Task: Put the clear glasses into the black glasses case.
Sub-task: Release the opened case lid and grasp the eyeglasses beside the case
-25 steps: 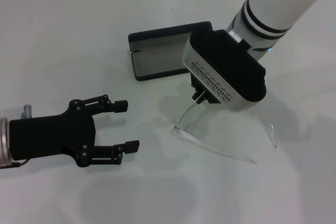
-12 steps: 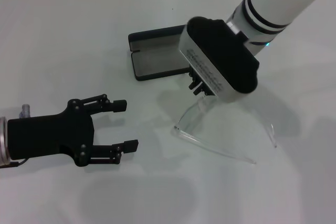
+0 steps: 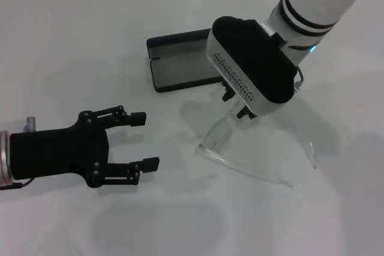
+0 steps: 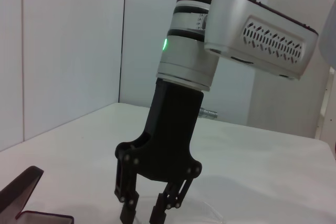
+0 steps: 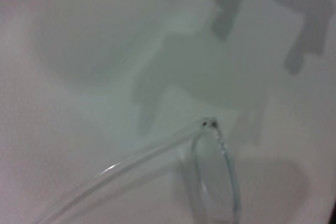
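Observation:
The clear glasses (image 3: pixel 240 166) lie on the white table with both temples reaching to the front right; the right wrist view shows one temple and its hinge (image 5: pixel 210 125) close up. My right gripper (image 3: pixel 236 105) hangs fingers-down over the front frame of the glasses, open, one finger on each side of it. From the left wrist view the same gripper (image 4: pixel 143 214) points down at the table with a small gap between its fingers. Behind it the black glasses case (image 3: pixel 180 67) lies open, grey lining up, its right end hidden by the arm. My left gripper (image 3: pixel 144 141) is open at the front left, holding nothing.
A corner of the case (image 4: pixel 21 190) shows low in the left wrist view. The white table (image 3: pixel 72 40) stretches bare to the left and in front of the glasses. A pale wall stands behind the table.
My right wrist has turned and shifted slightly right, so its fingers now straddle the front frame of the glasses. The glasses, the case and the left arm have stayed put.

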You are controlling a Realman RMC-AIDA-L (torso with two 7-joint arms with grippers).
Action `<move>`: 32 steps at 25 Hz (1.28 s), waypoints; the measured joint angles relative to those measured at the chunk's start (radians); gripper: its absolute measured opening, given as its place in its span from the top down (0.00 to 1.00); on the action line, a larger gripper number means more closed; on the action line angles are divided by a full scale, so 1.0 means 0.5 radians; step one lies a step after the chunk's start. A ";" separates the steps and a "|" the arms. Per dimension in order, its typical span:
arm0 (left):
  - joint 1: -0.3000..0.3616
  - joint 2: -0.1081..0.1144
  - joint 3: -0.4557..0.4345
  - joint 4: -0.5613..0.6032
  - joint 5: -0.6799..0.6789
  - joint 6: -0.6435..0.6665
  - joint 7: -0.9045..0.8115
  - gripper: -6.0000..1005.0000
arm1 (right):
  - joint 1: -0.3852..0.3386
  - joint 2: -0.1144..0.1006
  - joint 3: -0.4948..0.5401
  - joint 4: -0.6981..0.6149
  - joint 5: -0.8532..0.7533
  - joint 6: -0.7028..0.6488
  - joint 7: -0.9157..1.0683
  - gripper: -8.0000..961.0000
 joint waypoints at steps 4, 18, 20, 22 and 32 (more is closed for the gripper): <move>0.000 0.000 0.000 0.000 0.000 -0.001 -0.001 0.21 | -0.009 0.001 -0.013 -0.007 0.024 0.040 -0.003 0.62; 0.006 0.000 0.000 0.000 0.000 0.001 -0.004 0.22 | -0.073 0.002 -0.292 0.036 0.132 0.323 -0.022 0.63; 0.006 0.000 0.000 0.000 0.000 0.003 -0.004 0.22 | -0.077 0.002 -0.313 0.040 0.133 0.338 -0.022 0.63; 0.007 0.000 0.000 0.000 0.000 0.004 -0.004 0.22 | -0.078 0.002 -0.317 0.039 0.134 0.337 -0.022 0.63; 0.005 0.000 0.000 0.000 0.000 0.004 -0.004 0.23 | -0.090 0.002 -0.348 0.019 0.165 0.336 -0.022 0.68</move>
